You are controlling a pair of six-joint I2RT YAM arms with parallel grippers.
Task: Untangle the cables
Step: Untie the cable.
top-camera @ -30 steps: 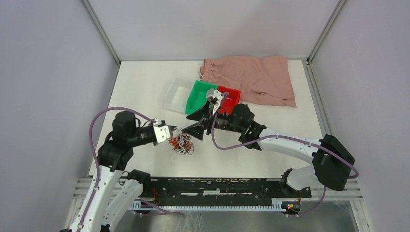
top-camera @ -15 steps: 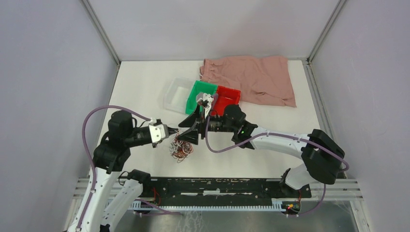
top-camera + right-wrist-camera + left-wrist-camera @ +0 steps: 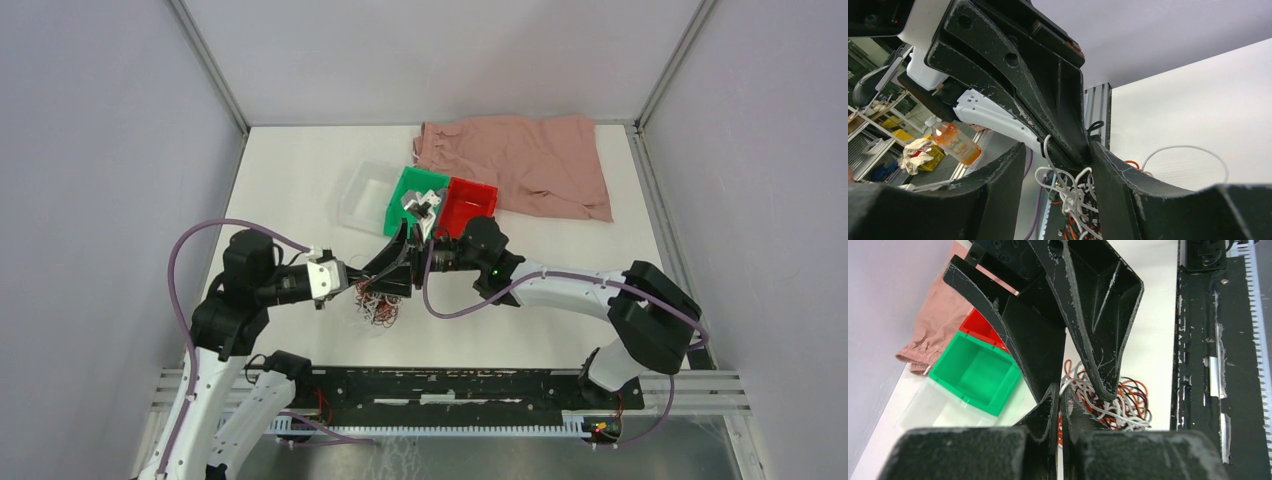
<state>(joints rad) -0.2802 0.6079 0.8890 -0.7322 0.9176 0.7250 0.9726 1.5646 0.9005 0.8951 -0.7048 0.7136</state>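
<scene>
- Tangle of cables [image 3: 1128, 401] (white, orange, black) hangs in the air over the table's [image 3: 300, 190] near half.
- My left pincer [image 3: 1059, 393]: pinched shut on a strand.
- My right pincer [image 3: 1075, 390]: half open, straddling them.

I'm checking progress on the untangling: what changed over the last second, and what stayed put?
The right tool swung left, closing in on the left tool, and now straddles the cables with its jaws apart. The left tool stayed shut on the cables, and the tangle barely shifted. The green bin, red bin and pink cloth did not move.
</scene>
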